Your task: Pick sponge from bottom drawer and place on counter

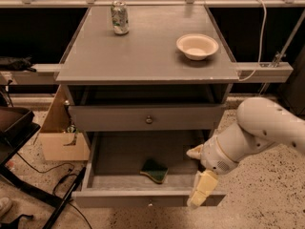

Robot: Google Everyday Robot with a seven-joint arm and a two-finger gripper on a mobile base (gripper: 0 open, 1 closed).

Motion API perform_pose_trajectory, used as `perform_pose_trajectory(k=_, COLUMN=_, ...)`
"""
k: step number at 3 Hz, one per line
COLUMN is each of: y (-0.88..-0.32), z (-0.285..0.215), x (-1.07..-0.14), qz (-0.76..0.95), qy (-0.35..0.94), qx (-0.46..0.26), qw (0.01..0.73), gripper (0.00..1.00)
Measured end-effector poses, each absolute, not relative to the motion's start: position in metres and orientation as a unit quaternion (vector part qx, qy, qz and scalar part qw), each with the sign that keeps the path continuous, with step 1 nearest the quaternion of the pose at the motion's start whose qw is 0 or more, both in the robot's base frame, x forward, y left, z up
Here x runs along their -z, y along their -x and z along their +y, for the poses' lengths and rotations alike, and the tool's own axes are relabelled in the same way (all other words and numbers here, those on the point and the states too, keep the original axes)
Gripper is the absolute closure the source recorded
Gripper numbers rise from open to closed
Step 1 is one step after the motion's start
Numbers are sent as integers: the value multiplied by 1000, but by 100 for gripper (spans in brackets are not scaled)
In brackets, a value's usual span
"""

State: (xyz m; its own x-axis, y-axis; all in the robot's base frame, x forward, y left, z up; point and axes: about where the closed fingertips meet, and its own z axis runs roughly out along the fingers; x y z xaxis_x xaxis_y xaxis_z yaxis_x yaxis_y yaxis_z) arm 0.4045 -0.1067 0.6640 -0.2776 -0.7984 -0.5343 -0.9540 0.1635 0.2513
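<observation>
The sponge [154, 170], dark green on top with a yellow edge, lies in the open bottom drawer [143, 199], near the middle of its front. The counter [143, 51] is the grey top of the cabinet above. My gripper [198, 171] hangs from the white arm at the drawer's right front corner, to the right of the sponge and apart from it. Its two cream fingers [201, 191] stand apart with nothing between them.
A cream bowl [197, 46] and a drink can [120, 17] stand on the counter. The upper drawer [147, 119] is shut. A cardboard box [59, 140] sits left of the cabinet, and a dark stand and cables lie on the floor at the left.
</observation>
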Motion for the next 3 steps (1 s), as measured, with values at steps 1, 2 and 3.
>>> perform_pose_trajectory(k=1, y=-403, z=-105, x=-659, qz=750, qy=583, qx=-280, qw=138, gripper=0)
perform_pose_trajectory(k=2, y=-401, z=-102, x=-658, qz=752, qy=586, qx=-268, qw=134, gripper=0)
perform_pose_trajectory(k=3, y=-426, z=-91, x=-623, qz=742, qy=609, qx=-241, qw=147, gripper=0)
